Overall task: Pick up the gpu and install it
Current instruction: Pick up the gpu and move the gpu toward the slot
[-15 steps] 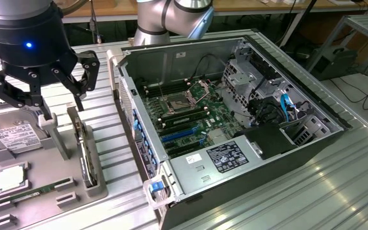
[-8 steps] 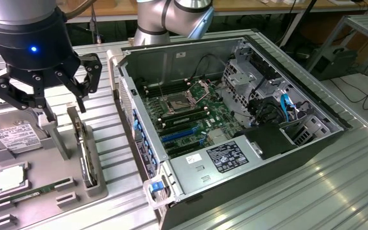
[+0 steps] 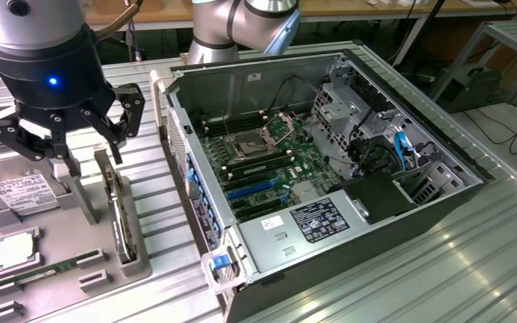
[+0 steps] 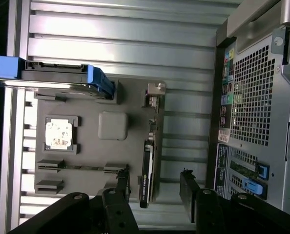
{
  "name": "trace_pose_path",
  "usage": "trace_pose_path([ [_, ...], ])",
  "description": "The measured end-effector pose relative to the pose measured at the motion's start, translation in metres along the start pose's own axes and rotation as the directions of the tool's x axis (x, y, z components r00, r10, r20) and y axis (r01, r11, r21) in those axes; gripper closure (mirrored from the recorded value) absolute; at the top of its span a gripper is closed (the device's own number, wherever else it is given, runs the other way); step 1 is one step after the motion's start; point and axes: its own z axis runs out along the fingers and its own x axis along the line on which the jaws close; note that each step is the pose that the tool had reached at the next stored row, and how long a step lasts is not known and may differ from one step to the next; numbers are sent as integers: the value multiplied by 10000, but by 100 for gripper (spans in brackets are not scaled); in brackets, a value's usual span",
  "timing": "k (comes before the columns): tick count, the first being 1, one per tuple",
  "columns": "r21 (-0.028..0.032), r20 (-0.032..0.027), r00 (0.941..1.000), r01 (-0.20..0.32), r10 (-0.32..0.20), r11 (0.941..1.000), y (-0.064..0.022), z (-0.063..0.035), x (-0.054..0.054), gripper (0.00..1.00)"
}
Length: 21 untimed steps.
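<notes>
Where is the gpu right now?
The gpu stands on edge in the grey tray at the exterior view's left, between the hard drive and the computer case, under the open gripper.

High oblique exterior view and downward wrist view share the tray [image 3: 61,232] [image 4: 91,151].

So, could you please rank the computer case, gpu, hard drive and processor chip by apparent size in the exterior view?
1. computer case
2. gpu and hard drive: unsure, since the gpu stands edge-on, longer but thinner
3. processor chip
</notes>
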Motion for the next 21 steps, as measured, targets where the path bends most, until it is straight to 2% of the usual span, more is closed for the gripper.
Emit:
trace_pose_path([
  [11,3,3,10000,0,0,10000,-8,189,4,46],
  [21,4,3,10000,-13,13,10000,-10,240,5,46],
])
